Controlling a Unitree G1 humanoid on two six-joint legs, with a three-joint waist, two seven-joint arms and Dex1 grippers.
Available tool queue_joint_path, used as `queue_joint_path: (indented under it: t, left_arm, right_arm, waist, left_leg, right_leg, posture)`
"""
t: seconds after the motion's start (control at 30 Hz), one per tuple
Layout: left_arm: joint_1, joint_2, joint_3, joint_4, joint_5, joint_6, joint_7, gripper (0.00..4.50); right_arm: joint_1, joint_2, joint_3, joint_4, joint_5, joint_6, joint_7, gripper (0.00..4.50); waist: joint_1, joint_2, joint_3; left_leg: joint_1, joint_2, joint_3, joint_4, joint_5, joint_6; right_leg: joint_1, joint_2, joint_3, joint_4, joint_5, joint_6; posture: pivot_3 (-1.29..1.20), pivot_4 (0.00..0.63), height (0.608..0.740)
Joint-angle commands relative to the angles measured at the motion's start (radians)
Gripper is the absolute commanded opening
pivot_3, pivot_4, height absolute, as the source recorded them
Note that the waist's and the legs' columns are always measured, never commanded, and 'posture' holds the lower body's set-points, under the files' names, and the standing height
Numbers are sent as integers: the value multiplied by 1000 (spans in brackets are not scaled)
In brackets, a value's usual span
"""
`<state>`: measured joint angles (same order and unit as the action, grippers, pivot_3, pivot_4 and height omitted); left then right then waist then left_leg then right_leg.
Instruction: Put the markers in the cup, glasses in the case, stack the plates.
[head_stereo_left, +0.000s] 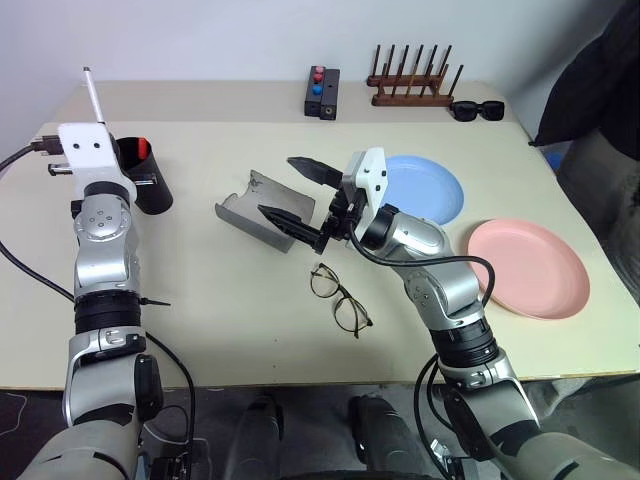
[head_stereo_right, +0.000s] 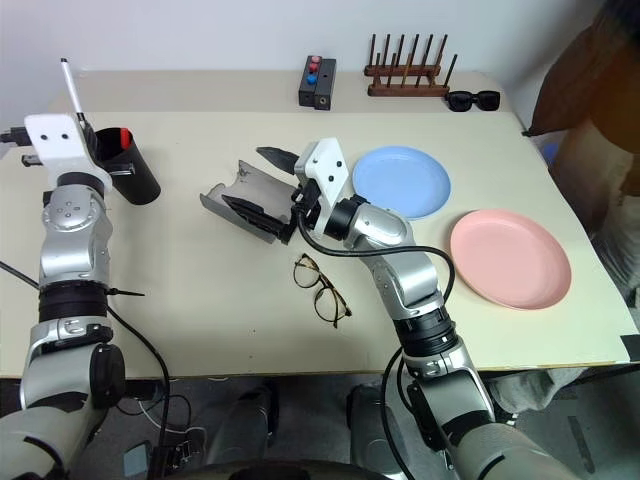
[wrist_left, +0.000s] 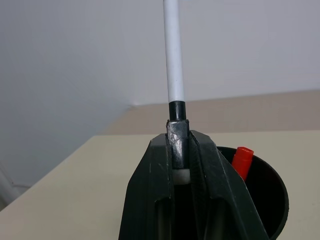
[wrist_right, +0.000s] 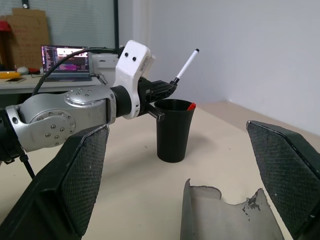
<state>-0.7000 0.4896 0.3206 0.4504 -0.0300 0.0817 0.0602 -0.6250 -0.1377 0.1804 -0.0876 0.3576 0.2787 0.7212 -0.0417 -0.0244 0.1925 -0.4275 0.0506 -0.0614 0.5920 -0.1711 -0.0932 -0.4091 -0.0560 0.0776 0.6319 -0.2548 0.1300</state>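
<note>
At the upper left of the head view, the left fingers (wrist_left: 180, 165) pinch the white marker (wrist_left: 173, 55) above the black cup (head_stereo_left: 143, 176), which holds the red-capped marker (wrist_left: 242, 160). The right fingers (head_stereo_left: 292, 195) gape wide around the grey case (head_stereo_left: 262, 208) mid-frame. The glasses (head_stereo_left: 338, 296) lie below it; the blue plate (head_stereo_left: 425, 190) and the pink plate (head_stereo_left: 530, 268) lie apart at right.

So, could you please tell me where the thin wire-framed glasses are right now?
The thin wire-framed glasses lie on the beige table near its front-centre, just in front of the open grey case and below the right gripper.

Beige surface (head_stereo_left: 230, 320), cup (head_stereo_left: 150, 180) far left, open case (head_stereo_left: 255, 210) centre, glasses (head_stereo_left: 338, 297) nearer, blue plate (head_stereo_left: 430, 190) and pink plate (head_stereo_left: 530, 268) right, rack (head_stereo_left: 415, 85), sunglasses (head_stereo_left: 477, 109), button box (head_stereo_left: 322, 92) at back
</note>
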Motion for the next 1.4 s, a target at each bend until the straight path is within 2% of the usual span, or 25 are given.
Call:
queue_joint_path:
  t: [0.03, 0.07, 0.17, 0.37, 0.6, 0.73, 0.8, 0.9, 1.03, 1.17, 1.23, 1.4]
  left_arm:
    - [-1, 4, 0, -16, -9, -4, -10, 70]
    - [-1, 3, 2, -17, -15, 0, -14, 70]
    - [1, 1, 3, -21, -17, 4, -14, 1286]
    - [7, 2, -2, -24, -2, 3, 6, 4368]
    - [8, -2, -2, -38, -4, 1, 12, 4442]
    - [-13, -5, -11, -113, -32, 7, -31, 4442]
    - [-17, -6, -37, -189, -104, 52, -159, 4442]
    - [21, 39, -124, -336, -215, 209, -415, 4442]
    - [76, 174, -290, -417, -212, 400, -663, 4442]
    - [56, 257, -384, -341, -186, 472, -815, 4442]
    - [15, 283, -440, -242, -158, 454, -912, 4442]
    - [-81, 286, -512, -72, -110, 395, -1059, 4442]
  right_arm:
    - [1, 4, 0, -37, 7, -7, 1, 4500]
    - [1, 4, 0, -37, 7, -7, 1, 4500]
    - [0, 3, 0, -34, 8, -7, 2, 4500]
    - [0, 3, 2, -32, 8, -6, 6, 4500]
    - [-3, 4, 4, -27, 8, -8, 8, 4500]
    - [0, -4, -3, -32, 9, -5, 9, 4500]
    - [0, -14, -12, -31, 10, -3, 11, 4500]
    - [4, -38, -26, -31, 12, 0, 16, 4500]
    - [19, -96, -50, -37, 16, 8, 34, 4500]
    - [40, -140, -57, -60, 23, 27, 51, 4500]
    - [80, -200, -52, -115, 54, 77, 104, 4500]
    - [151, -317, -67, -209, 117, 171, 184, 4500]
  waist:
    - [0, 0, 0]
    - [0, 0, 0]
    - [0, 0, 0]
    - [0, 0, 0]
    - [0, 0, 0]
    - [2, 0, 0]
    - [3, 0, 0]
    - [3, 0, 0]
    - [-7, 1, 0]
    - [-13, 2, 1]
    - [-10, 1, 1]
    - [2, 1, 1]
  left_leg:
    - [0, 0, 0, 0, 0, 0]
    - [0, 0, 0, 0, 0, 0]
    - [0, 0, 0, 0, 0, 0]
    - [0, 0, 0, 0, 0, 0]
    - [0, 0, 0, 0, 0, 0]
    - [0, 0, 0, 0, 0, 0]
    - [0, 0, 0, 0, 0, 0]
    - [0, 0, 0, 0, 0, 0]
    - [1, 0, 0, -1, 0, 0]
    - [0, 0, 0, -1, 0, 0]
    - [0, 0, 0, -1, 0, 0]
    - [-2, 0, 0, 0, 0, 0]
  right_leg:
    - [0, 0, 0, 0, 0, 0]
    - [0, 0, 0, 0, 0, 0]
    - [0, 0, 0, 0, 0, 0]
    - [0, 0, 0, 0, 0, 0]
    - [0, 0, 0, 0, 0, 0]
    - [0, 0, 0, 0, 0, 0]
    - [0, 0, 0, 0, 0, 0]
    - [0, 0, 0, 0, 0, 0]
    - [0, 0, 1, 0, 0, 0]
    - [-1, 0, 0, 0, -2, -4]
    - [-2, 0, 1, 0, -2, -4]
    - [-2, 0, 1, -2, -3, -5]
  posture:
    - [0, 150, 740]
    - [0, 150, 740]
    - [0, 150, 740]
    - [0, 150, 740]
    - [0, 150, 740]
    - [0, 150, 740]
    - [0, 150, 740]
    - [0, 150, 740]
    - [0, 150, 740]
    - [0, 150, 740]
    - [0, 150, 740]
    - [0, 150, 740]
